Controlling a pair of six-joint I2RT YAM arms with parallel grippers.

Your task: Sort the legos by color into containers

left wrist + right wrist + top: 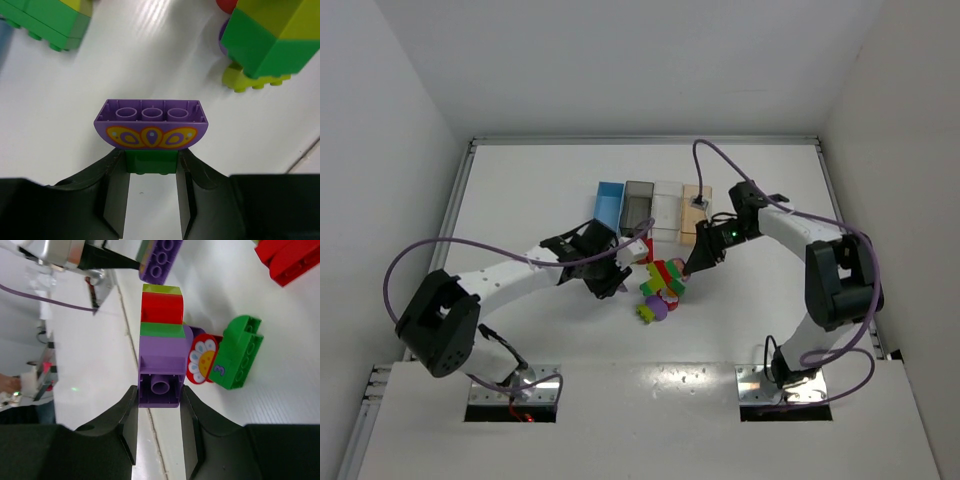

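Your left gripper [151, 165] clamps a green brick [151, 162] capped by a purple printed brick [150, 125], your right gripper [159, 396] pinches a mixed stack [161, 335] by its purple end, both beside the pile [660, 290] at the middle of the tabletop [520, 200]; next, likely, split the colours and carry them to the far-edge bins [653, 208].

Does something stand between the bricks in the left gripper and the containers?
Nothing visible does. The left gripper is shut on a green brick with a purple brick attached; the top view shows no object between it and the blue container. The loose legos lie to its right, off that route.
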